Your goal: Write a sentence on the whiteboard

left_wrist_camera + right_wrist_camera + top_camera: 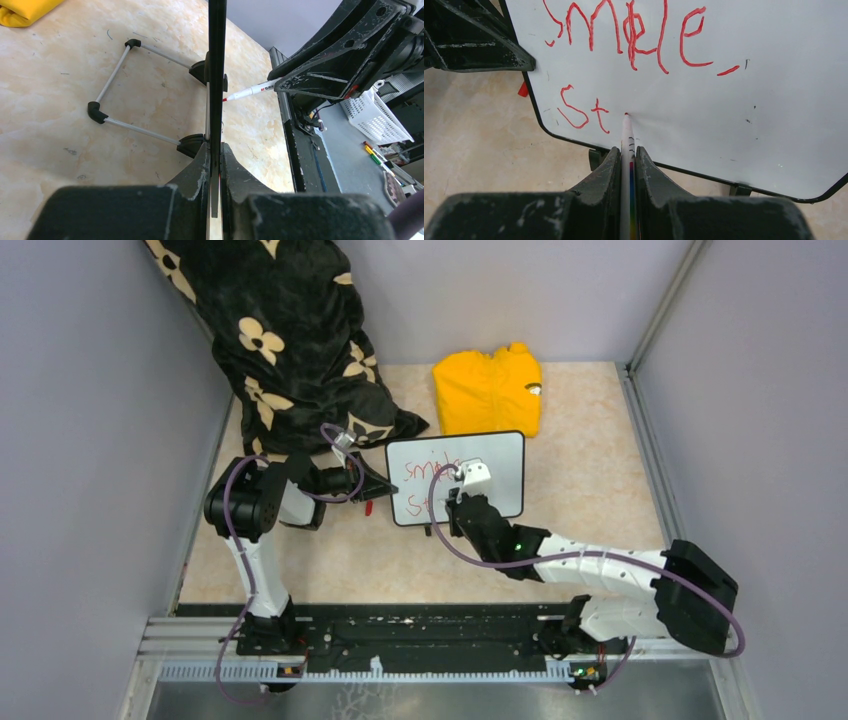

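The whiteboard (500, 472) stands propped on the table's middle, black-rimmed. My left gripper (378, 487) is shut on its left edge; in the left wrist view the board's rim (217, 75) runs edge-on between the jaws of that gripper (216, 155). The sentence (631, 35) is in red: "Smile," above, "St" below. My right gripper (626, 152) is shut on a white marker (626, 135), whose red tip touches the board (749, 100) just right of "St". From above, the right gripper (455, 502) sits over the board's lower middle, partly hiding the sentence (420, 472).
A yellow garment (488, 390) lies behind the board. A black cloth with cream flowers (290, 340) hangs at the back left. The board's wire stand (115, 75) rests on the table. A small red piece (523, 90) lies by the board's left edge. Grey walls enclose three sides.
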You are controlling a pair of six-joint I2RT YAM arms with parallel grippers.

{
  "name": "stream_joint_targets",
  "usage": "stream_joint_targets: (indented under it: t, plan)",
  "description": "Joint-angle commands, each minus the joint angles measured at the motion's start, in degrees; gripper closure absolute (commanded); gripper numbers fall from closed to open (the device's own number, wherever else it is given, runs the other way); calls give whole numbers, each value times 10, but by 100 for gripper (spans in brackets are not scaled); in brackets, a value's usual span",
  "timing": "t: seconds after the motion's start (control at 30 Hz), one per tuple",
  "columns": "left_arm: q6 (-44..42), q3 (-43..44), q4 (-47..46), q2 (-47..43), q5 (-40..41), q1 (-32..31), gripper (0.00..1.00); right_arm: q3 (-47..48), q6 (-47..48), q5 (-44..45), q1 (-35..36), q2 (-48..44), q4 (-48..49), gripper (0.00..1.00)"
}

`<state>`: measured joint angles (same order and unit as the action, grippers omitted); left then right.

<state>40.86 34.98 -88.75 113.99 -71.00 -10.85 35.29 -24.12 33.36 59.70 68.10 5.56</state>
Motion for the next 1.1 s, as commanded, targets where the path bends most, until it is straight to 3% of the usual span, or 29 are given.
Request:
stream_joint_targets:
  t: [0.0, 0.6, 1.07]
  plan:
    - [-10, 9, -31, -1, -14, -6, 100, 19, -4, 16, -6, 10, 22, 100]
    - [-10, 9, -30, -1, -15, -6, 100, 23, -7, -9, -7, 41, 31, 100]
    - [-11, 9, -27, -2, -15, -6, 100, -31, -20, -3, -7, 2, 1, 100]
